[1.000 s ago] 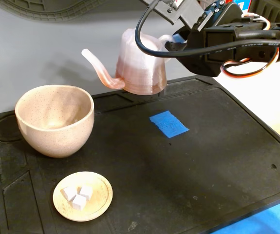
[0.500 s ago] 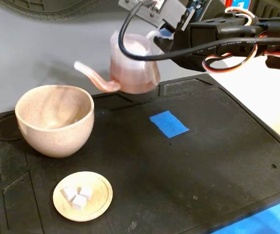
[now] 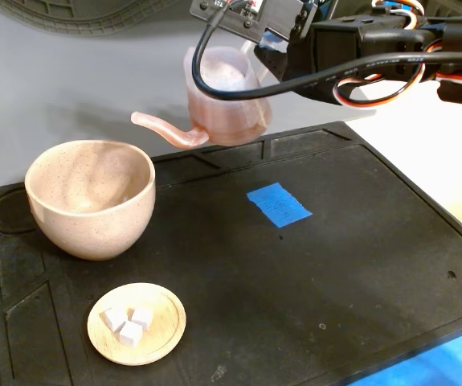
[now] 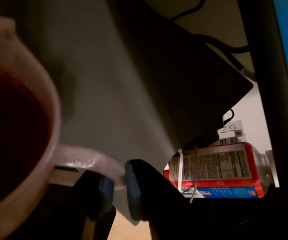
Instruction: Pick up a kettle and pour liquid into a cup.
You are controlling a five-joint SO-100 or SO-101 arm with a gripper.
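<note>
Nearest me on the surface [image 3: 359,265] sat the wooden dish [image 3: 136,323] of white cubes [image 3: 130,323], the cup [image 3: 91,198] behind it at left. Farther back I had the hand [image 4: 117,192] clenched on the kettle [image 3: 224,100] by its loop handle [image 4: 86,161], lifted clear, spout toward the cup. In the wrist view a tag [image 4: 230,135] read "01 03"; the bottle label [image 4: 214,172] was too small to read.

fixed view: gripper [image 3: 272,50] fingertip visible at kettle [image 3: 226,108] handle | wrist view: kettle cut off left, blurred
</note>
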